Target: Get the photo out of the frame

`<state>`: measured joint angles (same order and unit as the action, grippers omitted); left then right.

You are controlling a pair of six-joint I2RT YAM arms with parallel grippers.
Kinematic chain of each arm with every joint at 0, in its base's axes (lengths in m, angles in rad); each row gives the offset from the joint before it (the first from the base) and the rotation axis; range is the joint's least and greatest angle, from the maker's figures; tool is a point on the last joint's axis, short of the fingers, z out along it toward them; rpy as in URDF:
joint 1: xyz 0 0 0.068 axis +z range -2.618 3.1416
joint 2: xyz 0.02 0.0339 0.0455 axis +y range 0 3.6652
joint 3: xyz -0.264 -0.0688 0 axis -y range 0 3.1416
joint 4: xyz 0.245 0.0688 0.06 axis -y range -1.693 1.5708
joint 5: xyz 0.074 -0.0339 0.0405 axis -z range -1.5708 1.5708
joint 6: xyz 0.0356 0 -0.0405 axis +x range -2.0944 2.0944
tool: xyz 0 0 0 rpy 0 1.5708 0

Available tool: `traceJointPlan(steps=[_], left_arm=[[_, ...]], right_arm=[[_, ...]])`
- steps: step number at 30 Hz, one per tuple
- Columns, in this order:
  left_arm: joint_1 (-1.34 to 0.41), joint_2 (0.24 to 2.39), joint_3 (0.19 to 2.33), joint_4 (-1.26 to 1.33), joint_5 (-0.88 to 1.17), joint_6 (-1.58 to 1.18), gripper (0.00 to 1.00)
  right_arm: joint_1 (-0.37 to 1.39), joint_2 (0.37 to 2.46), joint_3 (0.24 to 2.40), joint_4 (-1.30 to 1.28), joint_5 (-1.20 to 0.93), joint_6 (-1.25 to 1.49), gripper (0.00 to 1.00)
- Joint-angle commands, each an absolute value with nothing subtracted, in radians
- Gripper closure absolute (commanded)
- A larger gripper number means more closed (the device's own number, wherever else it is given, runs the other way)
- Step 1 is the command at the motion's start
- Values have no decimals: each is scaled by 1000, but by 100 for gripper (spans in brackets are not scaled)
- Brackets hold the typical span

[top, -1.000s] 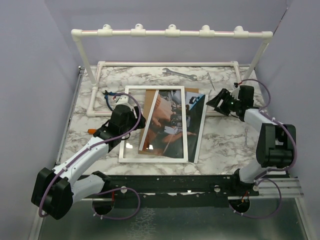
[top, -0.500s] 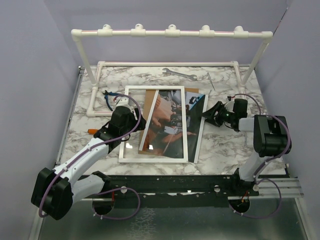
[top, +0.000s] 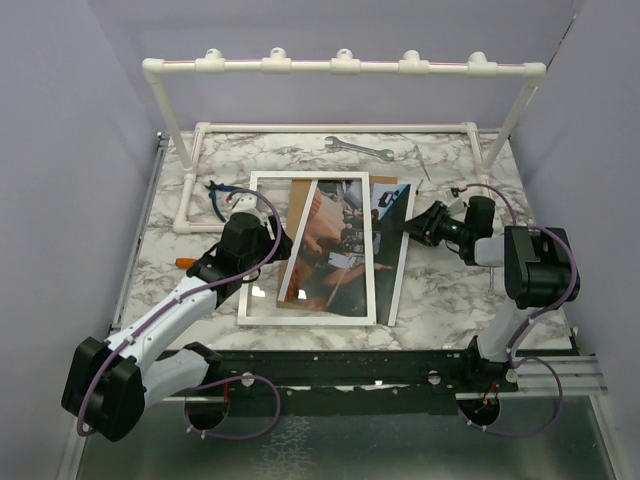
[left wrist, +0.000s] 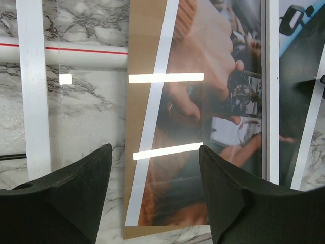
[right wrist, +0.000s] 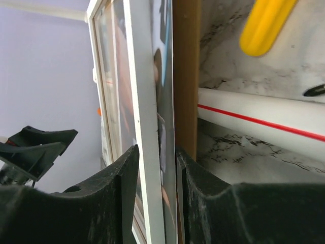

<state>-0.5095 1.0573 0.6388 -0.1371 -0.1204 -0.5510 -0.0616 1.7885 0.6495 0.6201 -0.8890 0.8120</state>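
The frame [top: 300,318] lies flat on the marble table, white border and glass up. The photo [top: 345,235] lies skewed under the glass, and its right part pokes out past the frame's right border. A brown backing board [top: 300,205] shows under it. My left gripper [top: 265,243] hovers open over the glass near the frame's left side [left wrist: 155,148]. My right gripper [top: 412,222] reaches in sideways at the photo's protruding right edge. In the right wrist view it [right wrist: 157,148] has one jaw on each side of the frame's white border [right wrist: 142,101] and the photo's edge [right wrist: 165,101]. Contact is unclear.
A white pipe rack [top: 340,65] spans the back and its base pipes run round the table. A wrench [top: 358,147] and a thin tool [top: 423,160] lie behind the frame. Pliers [top: 215,190] lie at the left, a small orange item [top: 183,262] at the left edge.
My right arm has swung in from the right to the photo's protruding edge, and its jaws have narrowed round it. The left arm, the frame and the photo have not moved.
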Motion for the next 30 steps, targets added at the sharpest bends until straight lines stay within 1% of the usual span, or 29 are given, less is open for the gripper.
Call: traceJointPlan(steps=[1, 9, 12, 14, 18, 24, 30], left_arm=[[-503, 1035, 626, -128, -109, -555, 30], [-503, 1035, 630, -132, -112, -551, 30], [-503, 1039, 632, -133, -115, -551, 30], [-503, 1038, 633, -133, -115, -550, 30], [-503, 1031, 632, -139, -119, -548, 30], [-503, 1018, 633, -152, -126, -543, 30], [-503, 1005, 630, -161, -129, -542, 30]], right_arm=[[-35, 1816, 686, 655, -943, 810, 62], [-5, 1878, 735, 649, -958, 808, 64], [0, 1892, 755, 639, -952, 804, 68], [10, 1894, 763, 638, -950, 805, 74], [20, 1870, 767, 604, -939, 785, 98], [19, 1782, 780, 515, -918, 747, 100], [19, 1690, 836, 359, -910, 705, 100]])
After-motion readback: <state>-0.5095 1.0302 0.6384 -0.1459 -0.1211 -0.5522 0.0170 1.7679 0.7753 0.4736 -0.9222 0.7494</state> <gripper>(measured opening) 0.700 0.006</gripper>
